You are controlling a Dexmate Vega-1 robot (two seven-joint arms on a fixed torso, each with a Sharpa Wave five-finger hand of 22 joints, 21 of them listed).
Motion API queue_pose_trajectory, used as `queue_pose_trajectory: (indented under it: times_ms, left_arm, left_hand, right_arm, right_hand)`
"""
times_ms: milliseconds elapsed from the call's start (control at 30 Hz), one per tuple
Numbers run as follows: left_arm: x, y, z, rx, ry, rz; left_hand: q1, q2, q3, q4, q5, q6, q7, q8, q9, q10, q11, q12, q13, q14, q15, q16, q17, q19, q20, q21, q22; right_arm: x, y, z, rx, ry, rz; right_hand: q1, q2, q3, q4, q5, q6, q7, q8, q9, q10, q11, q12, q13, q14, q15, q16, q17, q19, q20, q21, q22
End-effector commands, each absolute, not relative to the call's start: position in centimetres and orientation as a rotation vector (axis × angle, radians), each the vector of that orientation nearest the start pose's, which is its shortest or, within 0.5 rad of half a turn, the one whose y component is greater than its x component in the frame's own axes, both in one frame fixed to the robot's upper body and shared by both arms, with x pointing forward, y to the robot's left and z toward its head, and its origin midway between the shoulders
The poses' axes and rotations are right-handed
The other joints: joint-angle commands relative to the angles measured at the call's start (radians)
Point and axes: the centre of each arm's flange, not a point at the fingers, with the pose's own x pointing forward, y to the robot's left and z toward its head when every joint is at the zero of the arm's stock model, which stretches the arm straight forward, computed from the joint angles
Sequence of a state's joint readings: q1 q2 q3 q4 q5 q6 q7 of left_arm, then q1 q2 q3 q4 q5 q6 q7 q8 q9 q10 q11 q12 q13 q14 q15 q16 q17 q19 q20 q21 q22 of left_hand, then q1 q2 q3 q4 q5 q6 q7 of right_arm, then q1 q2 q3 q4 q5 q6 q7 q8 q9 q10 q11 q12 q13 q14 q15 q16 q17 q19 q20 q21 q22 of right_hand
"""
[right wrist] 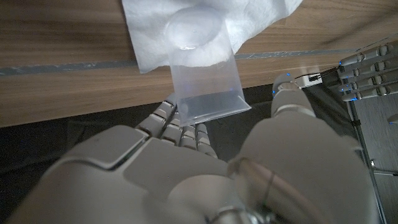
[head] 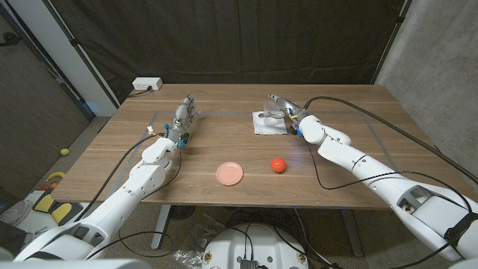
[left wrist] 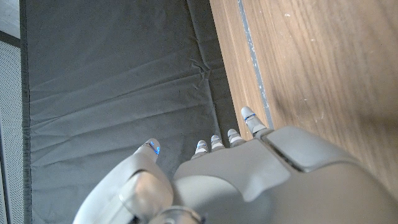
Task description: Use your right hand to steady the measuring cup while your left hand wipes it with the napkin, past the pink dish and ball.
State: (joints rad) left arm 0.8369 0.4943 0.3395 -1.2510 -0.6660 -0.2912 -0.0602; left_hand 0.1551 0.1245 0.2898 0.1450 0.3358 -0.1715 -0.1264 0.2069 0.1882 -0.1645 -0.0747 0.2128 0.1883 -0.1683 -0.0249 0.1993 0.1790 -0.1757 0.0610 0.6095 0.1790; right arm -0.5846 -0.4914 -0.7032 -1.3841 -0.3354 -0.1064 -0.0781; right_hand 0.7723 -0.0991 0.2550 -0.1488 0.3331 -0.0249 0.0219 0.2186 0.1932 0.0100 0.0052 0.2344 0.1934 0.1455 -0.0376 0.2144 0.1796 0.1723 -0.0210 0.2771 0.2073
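Right hand [head: 287, 113] reaching the clear plastic measuring cup [right wrist: 205, 78] on the white paper napkin [head: 267, 124], fingers around it, grip unconfirmed. Left hand [head: 182, 123] empty, fingers spread, well apart above wooden surface [head: 224, 142]. Wiping not started.

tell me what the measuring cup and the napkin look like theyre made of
Measuring cup: probably clear plastic, glossy; the wood grain and napkin show through its walls. Napkin: looks like soft white paper or tissue, matte, with crumpled folds and a ragged edge.

Left robot hand [left wrist: 249, 180] above wooden table [left wrist: 323, 68], before dark curtain [left wrist: 118, 81].
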Motion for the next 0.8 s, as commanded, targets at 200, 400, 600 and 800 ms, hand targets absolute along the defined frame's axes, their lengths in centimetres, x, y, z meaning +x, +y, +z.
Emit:
queue_pose_trajectory:
  times_ms: [200,400,600,800]
  left_arm:
    - [65.9,30.9,-3.6,-0.075,-0.572,-0.181]
    - [66.3,30.7,-3.4,-0.074,-0.569,-0.19]
    - [66.6,30.6,-3.2,-0.065,-0.567,-0.198]
    - [66.7,30.3,-2.5,-0.01,-0.566,-0.198]
  left_hand:
    - [-0.001,0.004,0.003,0.007,-0.002,-0.07,0.0,-0.002,0.005,-0.006,0.005,-0.004,0.003,-0.022,0.003,-0.005,0.006,-0.056,0.007,-0.003,0.005]
    - [-0.002,0.004,0.002,0.008,-0.003,-0.071,-0.002,-0.003,0.005,-0.005,0.004,-0.004,0.003,-0.023,0.001,-0.006,0.005,-0.056,0.006,-0.005,0.005]
    - [-0.003,0.005,0.002,0.008,-0.003,-0.071,-0.002,-0.003,0.005,-0.006,0.006,-0.005,0.003,-0.024,0.0,-0.006,0.005,-0.056,0.005,-0.007,0.005]
    - [-0.002,0.005,0.002,0.007,-0.003,-0.073,-0.003,-0.004,0.005,-0.009,0.006,-0.006,0.003,-0.026,0.0,-0.008,0.005,-0.056,0.004,-0.009,0.005]
  right_arm:
    - [68.2,-14.5,1.3,-1.157,-0.556,0.038]
    - [68.4,-14.9,1.0,-1.143,-0.552,0.018]
    - [68.5,-15.4,0.9,-1.117,-0.552,-0.002]
    - [68.4,-15.7,1.2,-1.093,-0.565,-0.053]
  right_hand:
    - [0.118,0.091,0.003,0.012,0.029,0.123,-0.038,0.023,0.003,0.123,-0.046,0.034,0.002,0.206,-0.122,0.034,0.018,0.229,-0.128,0.144,0.064]
    - [0.198,0.188,0.012,0.015,0.017,0.275,-0.062,0.046,0.0,0.266,-0.071,0.067,-0.003,0.412,-0.19,0.061,0.031,0.325,-0.182,0.295,0.164]
    - [0.276,0.231,0.016,0.002,-0.012,0.346,-0.066,0.036,-0.002,0.336,-0.072,0.069,-0.005,0.515,-0.196,0.053,0.042,0.361,-0.193,0.433,0.268]
    - [0.327,0.237,0.015,-0.006,-0.033,0.38,-0.057,0.025,-0.002,0.364,-0.073,0.063,-0.006,0.578,-0.197,0.043,0.043,0.402,-0.195,0.523,0.314]
